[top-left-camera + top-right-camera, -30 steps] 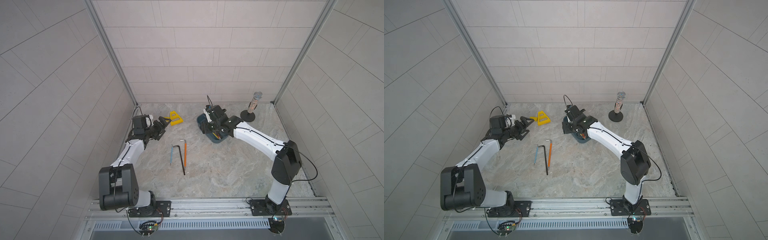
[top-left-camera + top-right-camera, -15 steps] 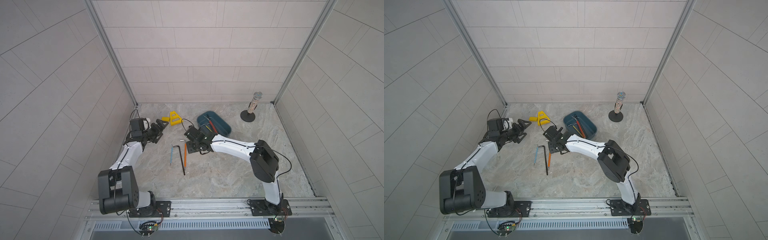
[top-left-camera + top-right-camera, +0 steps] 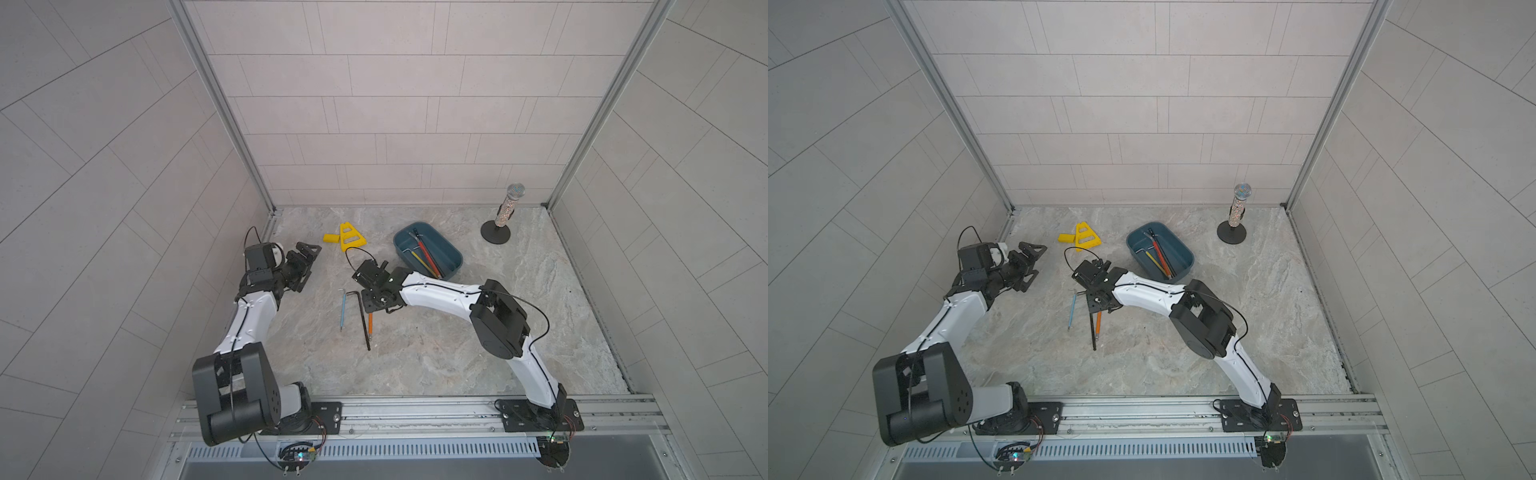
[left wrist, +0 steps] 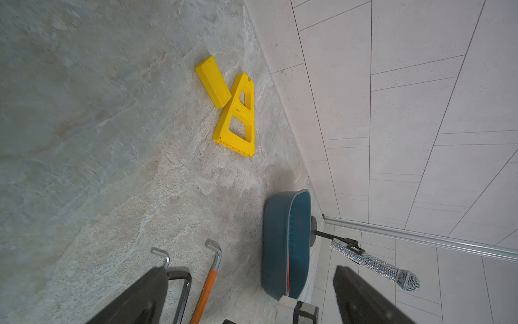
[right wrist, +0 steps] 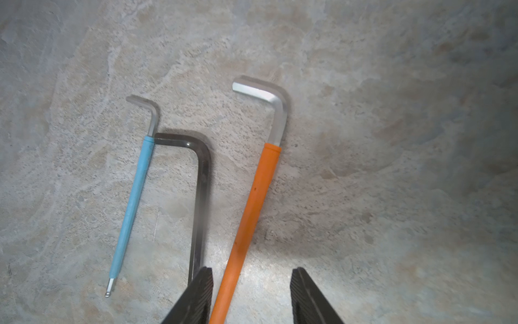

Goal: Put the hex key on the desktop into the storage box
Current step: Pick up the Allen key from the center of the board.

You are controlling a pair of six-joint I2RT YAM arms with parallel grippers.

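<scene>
Because the black key (image 5: 202, 196) lies just beside, right gripper (image 5: 252, 297) straddles only the orange hex key (image 5: 256, 196), jaws parted, nothing gripped yet; left gripper (image 3: 309, 266) hangs spread, aside.

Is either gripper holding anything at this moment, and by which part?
Nothing is held. The right gripper stands open around the sleeve of the orange hex key; the left gripper is open and empty.

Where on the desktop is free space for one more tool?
Free: the desktop between the storage box, microphone stand and right wall; also from the hex keys toward the rail. Crowded: around the right gripper and yellow pieces.
</scene>
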